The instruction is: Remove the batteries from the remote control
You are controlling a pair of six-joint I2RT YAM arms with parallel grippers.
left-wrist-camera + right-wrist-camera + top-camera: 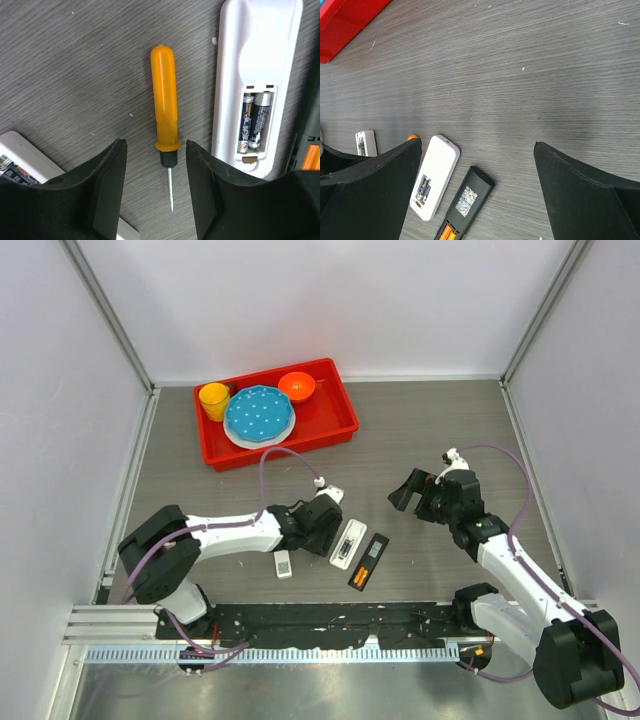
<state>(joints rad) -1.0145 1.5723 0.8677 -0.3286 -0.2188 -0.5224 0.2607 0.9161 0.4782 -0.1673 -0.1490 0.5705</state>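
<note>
Lying side by side in the open back of the white remote (250, 50), two dark batteries (254, 120) sit in their compartment. Just beside it on the tabletop (440, 430) is one black remote (470, 197), its back also open on two orange cells (447, 232). A third, small white remote (283, 563) lies near the left arm. The left end effector (156, 147) hangs with its fingers moderately parted on either side of the collar of one orange-handled screwdriver (165, 100), a gap showing at each side. The right end effector (477, 145) is spread wide and holds nothing, well apart from the remotes. One red tray (325, 418) at the far side carries one yellow cup (214, 400), one blue plate (258, 413) and one orange bowl (297, 386).
</note>
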